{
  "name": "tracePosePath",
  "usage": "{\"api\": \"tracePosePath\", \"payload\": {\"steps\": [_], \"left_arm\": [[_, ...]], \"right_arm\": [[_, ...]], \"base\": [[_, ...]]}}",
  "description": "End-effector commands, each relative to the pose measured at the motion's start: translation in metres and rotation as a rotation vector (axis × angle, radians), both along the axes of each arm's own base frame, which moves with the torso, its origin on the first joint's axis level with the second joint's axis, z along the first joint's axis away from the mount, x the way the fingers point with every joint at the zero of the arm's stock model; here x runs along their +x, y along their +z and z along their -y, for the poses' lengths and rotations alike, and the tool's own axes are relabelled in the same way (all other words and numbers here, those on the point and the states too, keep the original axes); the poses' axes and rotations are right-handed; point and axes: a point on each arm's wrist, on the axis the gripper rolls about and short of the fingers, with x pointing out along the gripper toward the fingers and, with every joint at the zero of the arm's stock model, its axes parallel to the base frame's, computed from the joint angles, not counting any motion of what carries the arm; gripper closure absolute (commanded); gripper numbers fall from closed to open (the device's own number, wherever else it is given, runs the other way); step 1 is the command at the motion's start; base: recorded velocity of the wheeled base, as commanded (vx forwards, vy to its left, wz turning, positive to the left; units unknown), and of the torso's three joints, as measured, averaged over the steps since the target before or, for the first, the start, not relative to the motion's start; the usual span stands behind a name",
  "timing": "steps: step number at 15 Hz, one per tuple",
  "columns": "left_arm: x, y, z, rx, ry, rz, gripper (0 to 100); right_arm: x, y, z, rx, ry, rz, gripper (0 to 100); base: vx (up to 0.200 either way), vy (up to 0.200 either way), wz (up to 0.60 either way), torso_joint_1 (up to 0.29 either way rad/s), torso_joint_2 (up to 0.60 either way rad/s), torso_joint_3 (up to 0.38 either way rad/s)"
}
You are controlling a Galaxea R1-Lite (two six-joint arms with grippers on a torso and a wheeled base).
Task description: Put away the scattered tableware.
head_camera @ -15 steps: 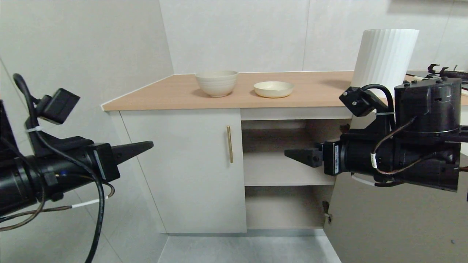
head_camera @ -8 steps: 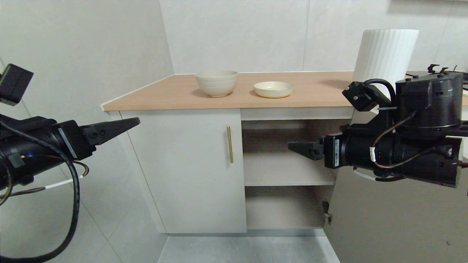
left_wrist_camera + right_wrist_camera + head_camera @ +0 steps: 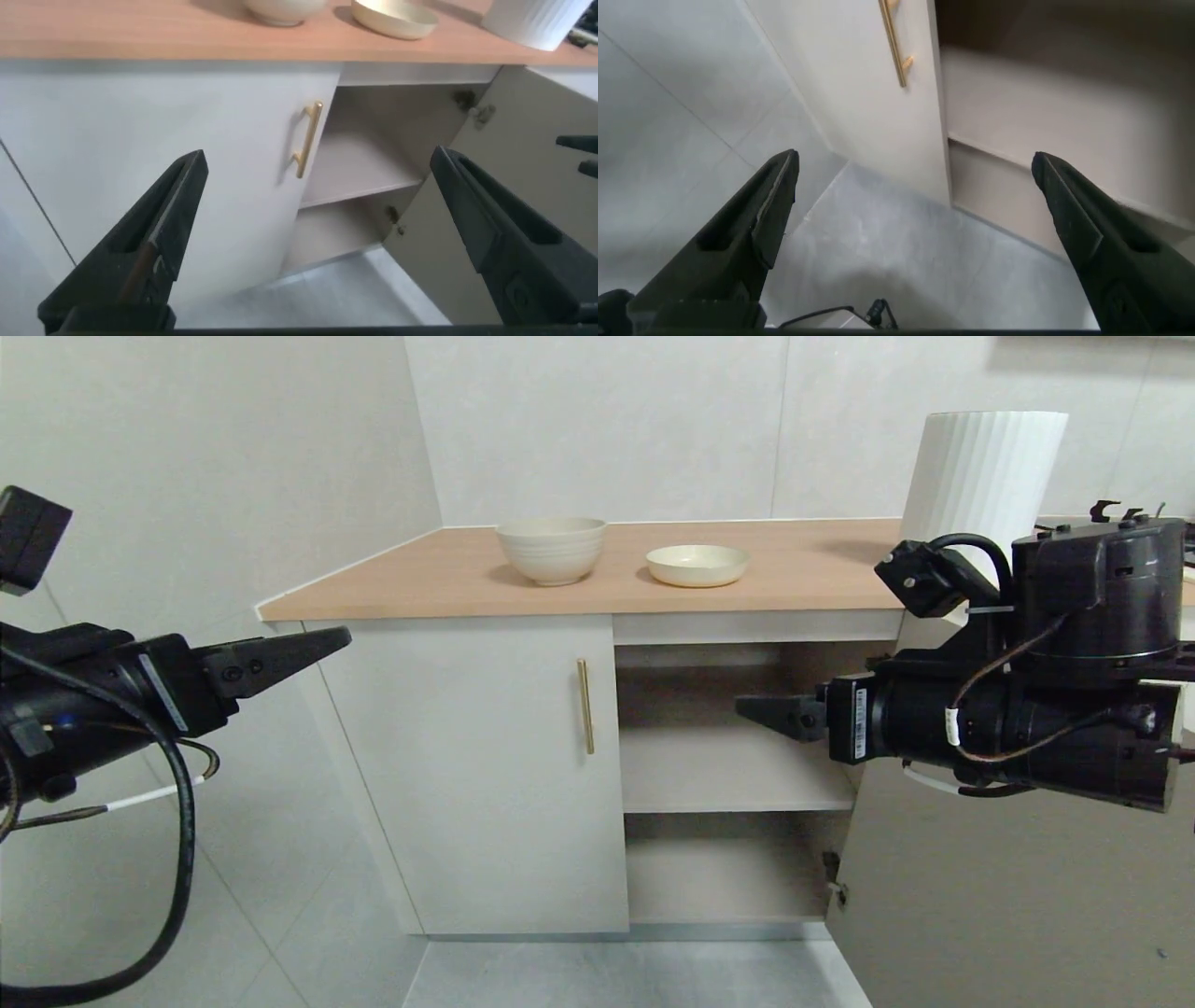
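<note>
A ribbed cream bowl [image 3: 552,549] and a shallow cream dish [image 3: 697,565] sit side by side on the wooden countertop [image 3: 812,574]; the bowl [image 3: 283,8] and dish [image 3: 394,16] also appear in the left wrist view. My left gripper [image 3: 313,645] hangs open left of the cabinet, just below counter height. My right gripper [image 3: 761,711] is open in front of the open cabinet compartment, higher than its shelf [image 3: 728,770]. Both hold nothing.
A tall white ribbed vase [image 3: 985,485] stands on the counter at the right. The left cabinet door [image 3: 476,775] with a brass handle [image 3: 584,706] is closed; the right door [image 3: 980,896] is swung open. A tiled wall bounds the left side.
My left arm has drawn back to the left and risen slightly. The right arm lifted a little and then held still.
</note>
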Motion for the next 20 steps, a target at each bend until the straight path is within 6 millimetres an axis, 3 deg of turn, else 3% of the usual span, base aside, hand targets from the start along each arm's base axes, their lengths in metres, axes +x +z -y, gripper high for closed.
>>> {"api": "tracePosePath", "payload": {"steps": [1, 10, 20], "left_arm": [[0.001, -0.001, 0.000, 0.001, -0.001, -0.006, 0], [0.000, -0.003, 0.001, 0.018, -0.012, -0.006, 0], [0.001, -0.006, 0.002, 0.018, -0.013, -0.026, 0]], "right_arm": [[-0.001, 0.001, 0.001, 0.001, 0.000, 0.002, 0], [-0.006, 0.005, 0.006, -0.003, -0.003, -0.007, 0], [-0.022, 0.021, 0.016, 0.068, -0.011, -0.032, 0]], "base": [[0.000, 0.200, 0.00, 0.002, 0.00, 0.002], [0.000, 0.022, 0.00, 0.001, 0.00, 0.000], [0.180, 0.000, 0.00, 0.001, 0.00, 0.002]]}}
